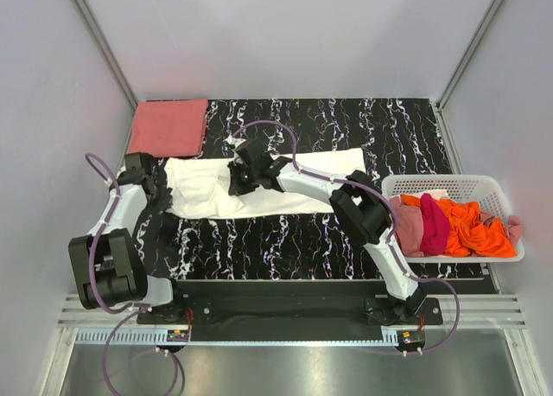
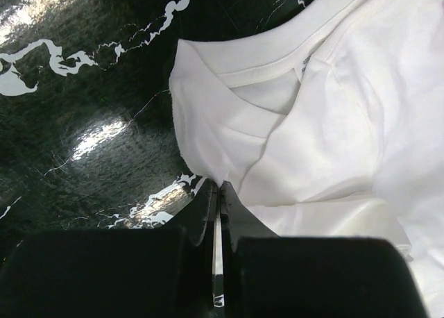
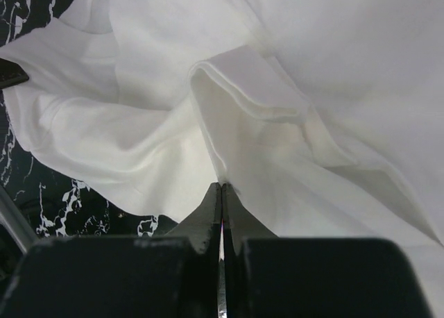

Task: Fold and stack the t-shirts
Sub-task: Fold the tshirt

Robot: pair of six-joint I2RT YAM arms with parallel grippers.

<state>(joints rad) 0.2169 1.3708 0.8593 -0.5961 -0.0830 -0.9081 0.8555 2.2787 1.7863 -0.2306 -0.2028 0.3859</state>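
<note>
A cream-white t-shirt (image 1: 285, 184) lies spread across the middle of the black marbled table. My left gripper (image 1: 161, 188) is shut on its left edge near the collar (image 2: 277, 61), pinching cloth between its tips (image 2: 219, 186). My right gripper (image 1: 239, 176) is shut on a fold of the same shirt (image 3: 291, 144), near its upper left part, tips (image 3: 221, 186) closed on the cloth. A folded salmon-pink t-shirt (image 1: 168, 127) lies flat at the far left corner. Dusty pink (image 1: 406, 227), magenta (image 1: 434, 225) and orange (image 1: 471, 226) shirts are heaped in the basket.
A white slatted plastic basket (image 1: 449, 187) stands at the table's right edge. Grey walls enclose the table on three sides. The table's near strip (image 1: 276, 249) shows bare black marbled surface. Purple cables loop from both arms.
</note>
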